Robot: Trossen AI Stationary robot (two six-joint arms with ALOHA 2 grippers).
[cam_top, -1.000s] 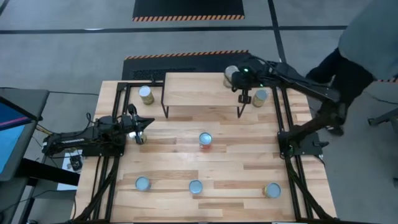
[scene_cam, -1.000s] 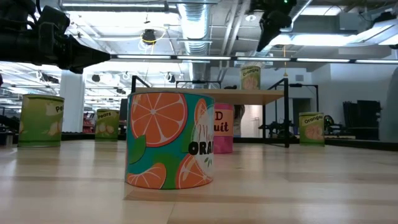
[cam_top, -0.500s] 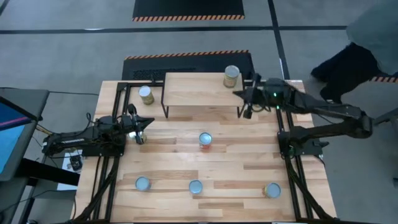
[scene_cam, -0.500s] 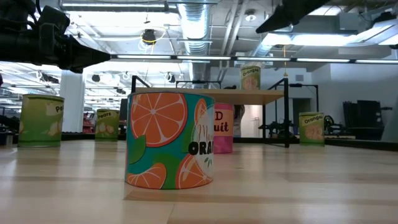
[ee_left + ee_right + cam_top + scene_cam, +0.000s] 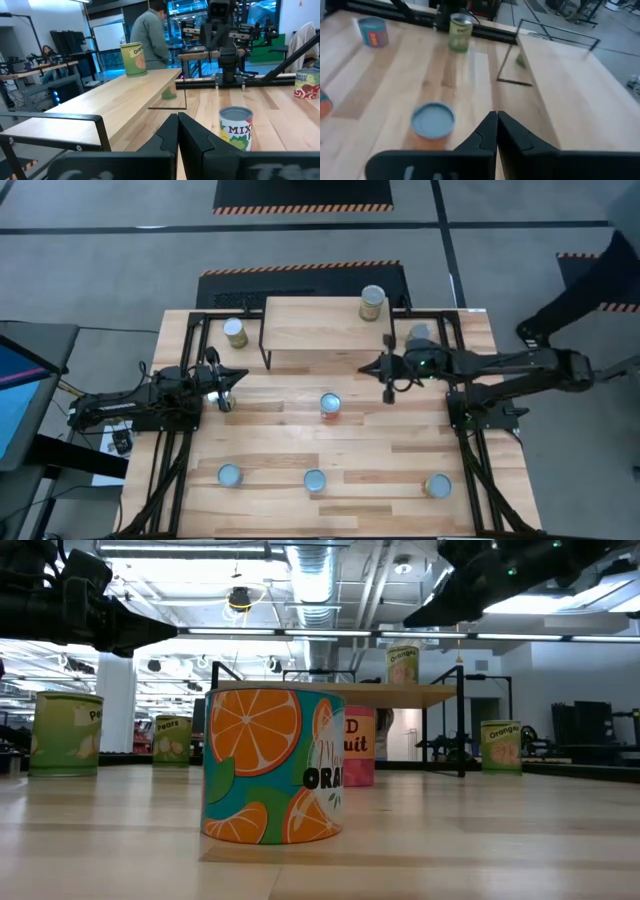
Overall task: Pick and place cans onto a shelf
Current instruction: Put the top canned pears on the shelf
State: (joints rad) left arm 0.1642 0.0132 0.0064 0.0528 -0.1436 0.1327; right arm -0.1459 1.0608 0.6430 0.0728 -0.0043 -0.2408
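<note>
1. While you watched from above, one can (image 5: 372, 303) stood on the shelf (image 5: 315, 326), near its corner at about 1 o'clock, so I judged that a single can had been placed.
2. You still had seven cans showing on the table (image 5: 290, 442): one (image 5: 235, 332) beside the shelf at 9 o'clock, one (image 5: 419, 336) beside it at 3 o'clock, one (image 5: 330, 405) at mid-table, one partly under your left gripper, and three (image 5: 229, 475) (image 5: 315, 480) (image 5: 437, 485) along the 6 o'clock edge.
3. Your right gripper (image 5: 390, 366) hung over the table off the shelf's 4 o'clock corner; its fingers looked together in its wrist view and held nothing, with the mid-table can nearest ahead.
4. Your left gripper (image 5: 222, 383) waited at the table's 9 o'clock side, fingers pressed together, empty.
</note>
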